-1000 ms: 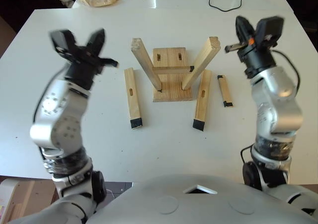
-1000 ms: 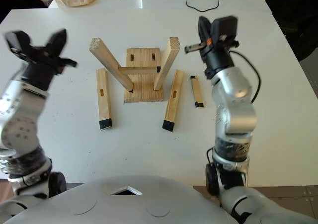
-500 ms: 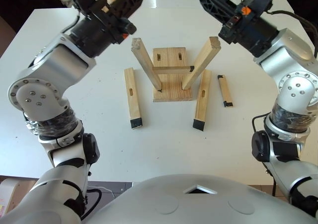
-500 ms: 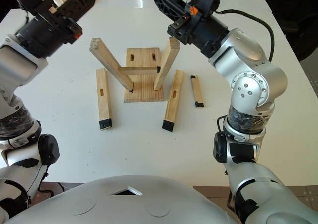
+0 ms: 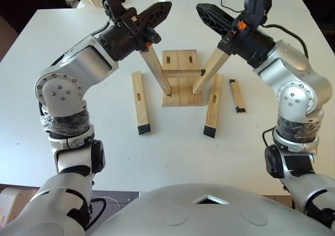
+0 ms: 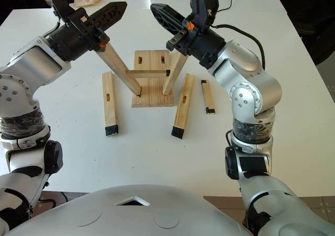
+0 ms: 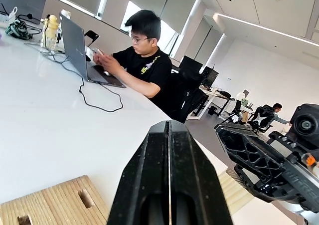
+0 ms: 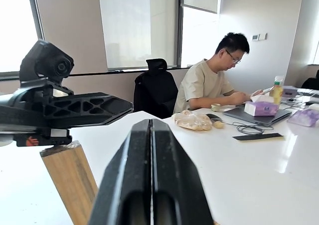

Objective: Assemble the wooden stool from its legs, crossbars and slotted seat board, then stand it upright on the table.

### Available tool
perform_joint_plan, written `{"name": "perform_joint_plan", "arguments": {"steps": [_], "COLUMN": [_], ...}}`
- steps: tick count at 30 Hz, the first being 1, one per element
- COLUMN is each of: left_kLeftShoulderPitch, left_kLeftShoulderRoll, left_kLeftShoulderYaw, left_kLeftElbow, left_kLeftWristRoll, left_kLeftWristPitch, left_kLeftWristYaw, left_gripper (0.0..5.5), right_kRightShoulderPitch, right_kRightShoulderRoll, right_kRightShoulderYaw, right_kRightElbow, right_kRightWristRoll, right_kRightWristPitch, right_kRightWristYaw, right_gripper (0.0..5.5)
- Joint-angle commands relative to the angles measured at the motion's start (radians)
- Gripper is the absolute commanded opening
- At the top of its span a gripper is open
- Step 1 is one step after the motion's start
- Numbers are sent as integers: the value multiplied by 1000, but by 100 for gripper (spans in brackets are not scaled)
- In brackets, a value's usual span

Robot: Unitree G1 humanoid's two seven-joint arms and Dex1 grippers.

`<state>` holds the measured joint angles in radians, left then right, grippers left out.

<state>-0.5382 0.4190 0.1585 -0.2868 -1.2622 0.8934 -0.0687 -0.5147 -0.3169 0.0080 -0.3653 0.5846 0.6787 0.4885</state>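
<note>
Now L end effector [image 5: 165, 8] & R end effector [image 5: 203, 9] close together above stool [image 5: 180, 91]

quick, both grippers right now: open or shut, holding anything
Left gripper: shut, holding nothing.
Right gripper: shut, holding nothing.

Seat board [image 5: 181, 92] on table [image 5: 157, 152] between left leg [image 5: 140, 103] and right leg [image 5: 212, 105]; crossbar [image 5: 237, 96] rightmost.
</note>
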Motion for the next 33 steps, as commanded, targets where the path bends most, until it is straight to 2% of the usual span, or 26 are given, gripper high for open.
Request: {"name": "perform_joint_plan", "arguments": {"steps": [1,7,10,12,13,15,16,18,24,30,33], "left_kLeftShoulderPitch": [130,77,17,36,75,173,221,308,504,500,499], "left_kLeftShoulderRoll": [-41,-45,-26,8,32,80,98,131,172,162,148], "left_kLeftShoulderYaw": [-78,29,176,252,256,203,168,79,-125,-191,-203], "left_kLeftElbow": [18,-33,-49,-42,-23,75,134,175,39,27,25], "left_kLeftWristRoll": [54,24,-76,-108,-68,89,169,307,512,612,639], "left_kLeftWristPitch": [29,-45,-122,-146,-148,-157,-174,-205,-265,-287,-285], "left_kLeftWristYaw": [-45,7,62,32,-11,-69,-102,-164,-390,-479,-491], "left_gripper": [0,0,0,0,0,0,0,0,0,0,0], "right_kRightShoulderPitch": [79,17,-86,-124,-109,-48,-17,30,57,37,67], "right_kRightShoulderRoll": [30,63,68,19,-26,-118,-147,-156,-117,-101,-91], "right_kRightShoulderYaw": [58,-59,-220,-271,-225,-56,21,103,201,293,337], "right_kRightElbow": [52,17,50,161,222,377,440,504,594,623,607], "right_kRightWristRoll": [-5,129,259,230,142,-73,-161,-249,-336,-357,-388], "right_kRightWristPitch": [42,72,55,25,-13,-106,-155,-237,-409,-472,-482], "right_kRightWristYaw": [-6,-43,-99,-101,-69,-2,29,82,242,466,503], "right_gripper": [2,2,2,2,2,2,2,2,2,2,2]}}
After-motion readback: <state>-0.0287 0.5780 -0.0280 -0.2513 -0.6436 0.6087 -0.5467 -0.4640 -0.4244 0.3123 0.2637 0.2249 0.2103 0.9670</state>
